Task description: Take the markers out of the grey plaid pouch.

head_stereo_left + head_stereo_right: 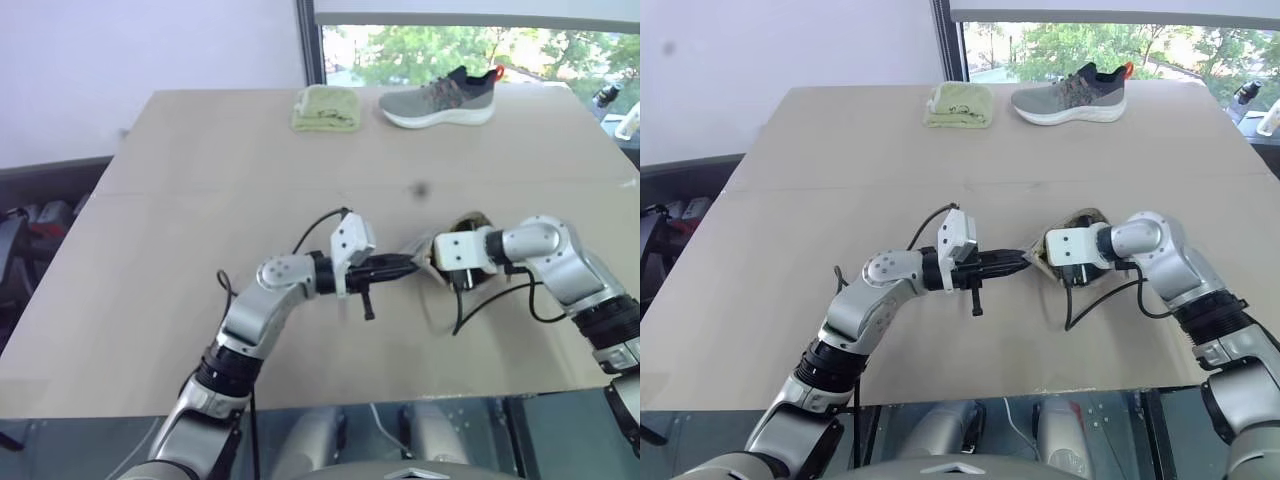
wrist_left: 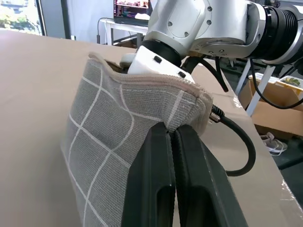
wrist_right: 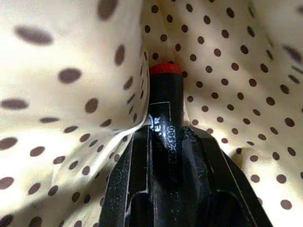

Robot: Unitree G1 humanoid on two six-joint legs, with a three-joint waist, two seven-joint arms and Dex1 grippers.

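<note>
The grey plaid pouch [image 2: 109, 127] is held up off the tan table [image 1: 200, 200], mouth open. My left gripper [image 2: 171, 130] is shut on the rim of the pouch at one corner, pointing across toward the right arm. My right gripper [image 3: 165, 135] reaches into the pouch's mouth, surrounded by the yellowish dotted lining [image 3: 71, 71]. Its fingers are shut on a dark marker [image 3: 164, 94] with a red end, which sticks out past the fingertips. In the left eye view both grippers meet at the pouch [image 1: 468, 222] near the table's middle. The rest of the pouch's inside is hidden.
A folded green cloth [image 1: 326, 108] and a grey sneaker [image 1: 440, 98] lie at the far edge of the table. Black cables hang from both wrists. The table's front edge runs close below the arms.
</note>
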